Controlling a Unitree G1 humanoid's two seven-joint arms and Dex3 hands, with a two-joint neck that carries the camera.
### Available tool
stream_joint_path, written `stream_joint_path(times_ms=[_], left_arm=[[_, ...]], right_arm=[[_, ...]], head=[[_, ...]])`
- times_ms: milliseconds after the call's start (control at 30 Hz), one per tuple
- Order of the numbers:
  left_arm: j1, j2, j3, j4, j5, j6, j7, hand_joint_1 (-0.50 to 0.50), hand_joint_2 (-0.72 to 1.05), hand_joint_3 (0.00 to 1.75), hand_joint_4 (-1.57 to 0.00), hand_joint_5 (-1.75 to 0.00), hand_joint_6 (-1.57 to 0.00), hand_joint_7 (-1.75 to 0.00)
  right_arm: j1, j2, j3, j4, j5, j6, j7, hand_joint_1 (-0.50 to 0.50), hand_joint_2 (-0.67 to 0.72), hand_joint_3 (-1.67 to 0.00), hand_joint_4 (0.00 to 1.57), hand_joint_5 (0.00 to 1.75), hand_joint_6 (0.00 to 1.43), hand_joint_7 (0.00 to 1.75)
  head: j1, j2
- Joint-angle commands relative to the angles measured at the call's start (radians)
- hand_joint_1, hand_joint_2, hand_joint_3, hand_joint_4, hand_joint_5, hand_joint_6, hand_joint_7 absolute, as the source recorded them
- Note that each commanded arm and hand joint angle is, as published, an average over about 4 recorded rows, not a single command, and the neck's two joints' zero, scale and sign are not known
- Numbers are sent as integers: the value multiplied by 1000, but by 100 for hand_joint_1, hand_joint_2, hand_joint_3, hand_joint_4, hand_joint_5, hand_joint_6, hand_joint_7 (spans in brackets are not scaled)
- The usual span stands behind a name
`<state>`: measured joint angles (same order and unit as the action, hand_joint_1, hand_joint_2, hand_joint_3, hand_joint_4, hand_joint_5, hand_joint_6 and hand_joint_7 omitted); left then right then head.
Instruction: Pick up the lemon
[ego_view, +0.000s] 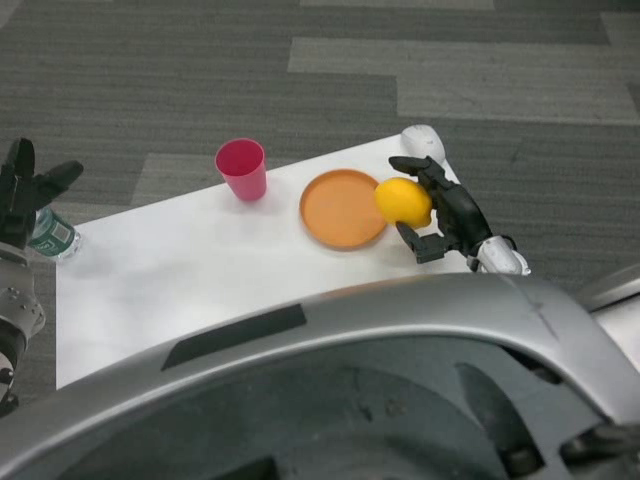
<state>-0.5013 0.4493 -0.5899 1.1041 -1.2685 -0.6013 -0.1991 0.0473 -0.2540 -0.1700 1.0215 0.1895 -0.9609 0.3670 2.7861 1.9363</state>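
Your right hand (447, 212) grips the lemon (403, 201) beside the orange plate (342, 209); your left hand (24, 190) hangs spread off the worktop's (180, 270) edge.

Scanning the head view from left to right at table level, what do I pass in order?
Left hand → water bottle → pink cup → orange plate → lemon, held in the right hand. The white mouse overlaps these two, so I leave it unplaced.

No text can be read; the green label on the bottle (50, 235) beside the left hand (25, 190) is too small.
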Motion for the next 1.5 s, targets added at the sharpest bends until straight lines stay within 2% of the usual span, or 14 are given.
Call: stream_joint_path(times_ms=[33, 333, 367, 500, 633, 733, 967, 1033, 1067, 1133, 1167, 1267, 1367, 1500], left_arm=[[-2, 15, 9, 4, 5, 5, 3, 50, 96, 9, 0, 0, 0, 0], [-3, 14, 11, 2, 5, 5, 3, 50, 96, 9, 0, 0, 0, 0], [-4, 14, 10, 2, 6, 5, 3, 50, 96, 9, 0, 0, 0, 0], [-8, 12, 5, 5, 8, 5, 3, 50, 96, 9, 0, 0, 0, 0], [-8, 9, 2, 4, 8, 5, 3, 50, 96, 9, 0, 0, 0, 0], [-6, 8, 1, 2, 8, 5, 3, 50, 96, 9, 0, 0, 0, 0], [3, 8, 2, -5, 6, 5, 3, 50, 96, 9, 0, 0, 0, 0], [4, 8, 2, -6, 6, 5, 3, 50, 96, 9, 0, 0, 0, 0], [4, 8, 2, -7, 6, 5, 3, 50, 96, 9, 0, 0, 0, 0], [4, 8, 2, -8, 6, 5, 3, 50, 96, 9, 0, 0, 0, 0], [4, 8, 1, -8, 6, 5, 3, 50, 96, 9, 0, 0, 0, 0], [4, 8, 0, -9, 6, 5, 3, 50, 96, 9, 0, 0, 0, 0], [4, 8, -1, -9, 6, 5, 2, 50, 96, 4, 0, 0, 0, 0], [5, 7, -4, -9, 6, 5, 2, 50, 96, 9, 0, 0, 0, 0]], right_arm=[[-5, 8, -3, -63, 25, -10, -16, -4, -60, -135, 0, 126, 0, 63], [-37, 22, 1, -231, 59, -9, -92, -4, -60, -135, 0, 126, 0, 63], [-50, 22, 5, -236, 59, -9, -102, -4, -60, -135, 0, 126, 0, 63], [-139, 15, 38, -247, 59, -10, -146, -4, -60, -135, 0, 126, 0, 63], [-218, 6, 99, -237, 59, -10, -183, -4, -60, -133, 0, 126, 0, 63], [-263, 4, 140, -222, 59, -10, -202, -4, -60, -127, 0, 126, 1, 63], [-342, 3, 210, -188, 58, -10, -256, -4, -60, -127, 0, 126, 4, 63], [-361, 4, 228, -178, 58, -10, -266, -4, -60, -127, 0, 126, 6, 63], [-367, 4, 232, -175, 58, -9, -268, -4, -60, -127, 0, 126, 6, 63], [-373, 4, 237, -172, 58, -9, -271, -4, -60, -123, 0, 126, 6, 63], [-375, 4, 238, -171, 58, -9, -272, -4, -60, -123, 0, 126, 6, 63], [-377, 5, 238, -169, 58, -9, -275, -4, -60, -121, 2, 126, 6, 63], [-377, 5, 237, -165, 58, -9, -277, -4, -60, -119, 3, 126, 6, 63], [-376, 7, 236, -164, 58, -9, -278, -4, -60, -119, 3, 126, 6, 63]], head=[[8, 14], [54, 102], [54, 101], [143, 221], [170, 258], [207, 314], [328, 460], [332, 471], [354, 509], [375, 548], [403, 617], [418, 690], [415, 735], [418, 789]])
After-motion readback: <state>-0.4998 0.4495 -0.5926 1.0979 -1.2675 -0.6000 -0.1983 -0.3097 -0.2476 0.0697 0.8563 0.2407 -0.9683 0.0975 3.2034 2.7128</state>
